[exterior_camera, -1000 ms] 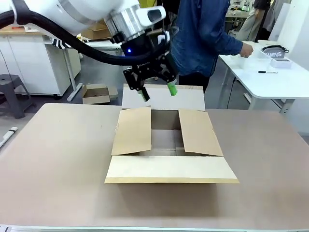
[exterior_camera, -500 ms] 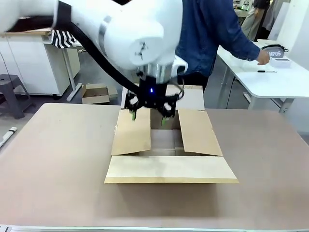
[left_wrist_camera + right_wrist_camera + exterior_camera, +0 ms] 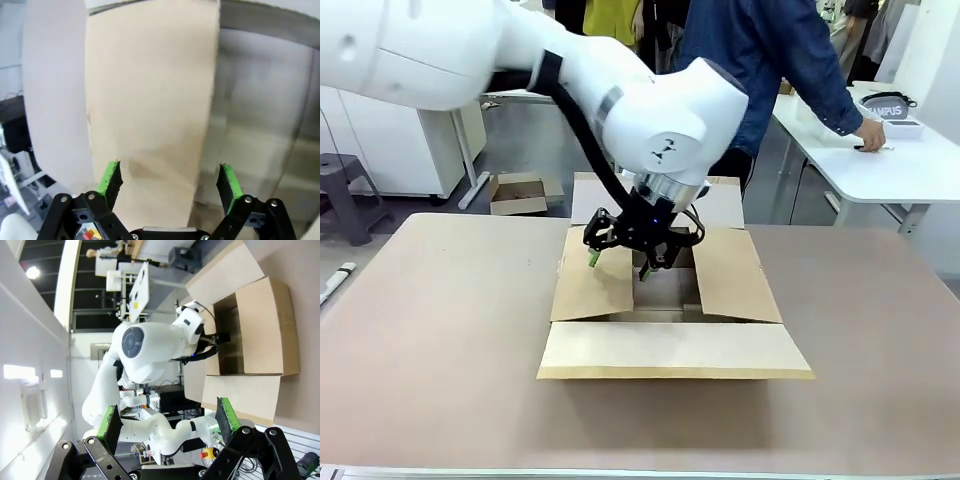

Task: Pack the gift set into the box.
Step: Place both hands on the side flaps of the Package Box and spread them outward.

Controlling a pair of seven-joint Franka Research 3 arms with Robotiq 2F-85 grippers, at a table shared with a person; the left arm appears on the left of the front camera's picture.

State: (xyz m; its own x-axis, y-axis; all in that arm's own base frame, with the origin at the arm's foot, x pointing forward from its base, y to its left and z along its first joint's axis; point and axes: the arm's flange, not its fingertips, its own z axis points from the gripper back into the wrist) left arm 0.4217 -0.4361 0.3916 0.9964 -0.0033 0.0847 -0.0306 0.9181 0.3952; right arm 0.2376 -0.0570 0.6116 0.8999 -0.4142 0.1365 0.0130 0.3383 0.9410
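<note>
Fig. – front, L-wrist & R-wrist views, as I see them from the remote station. The box [image 3: 670, 350] sits mid-worktop [image 3: 440, 330] with its flaps open: near flap flat toward me, far flap standing behind, one side flap each side of the opening. My left arm [image 3: 660, 130] reaches down over the box's left part. The left jaws stand wide apart w/ nothing between them, one green pad [image 3: 592, 259] over the left flap [image 3: 595, 290], the other over the opening; whether either touches cardboard I cannot tell. In the L-wrist view the flap's inner edge runs between the two pads. The right jaws, in the R-wrist view, are likewise wide apart & empty, well apart from the box and facing it. The gift set [image 3: 898, 118] lies on the white side table [image 3: 860, 180] at far right, well apart from the box; white lettering on it reads in part "MPUS". The person's hand [image 3: 870, 135] rests just beside it. A small carton [image 3: 515, 192] is on the floor beyond the worktop
</note>
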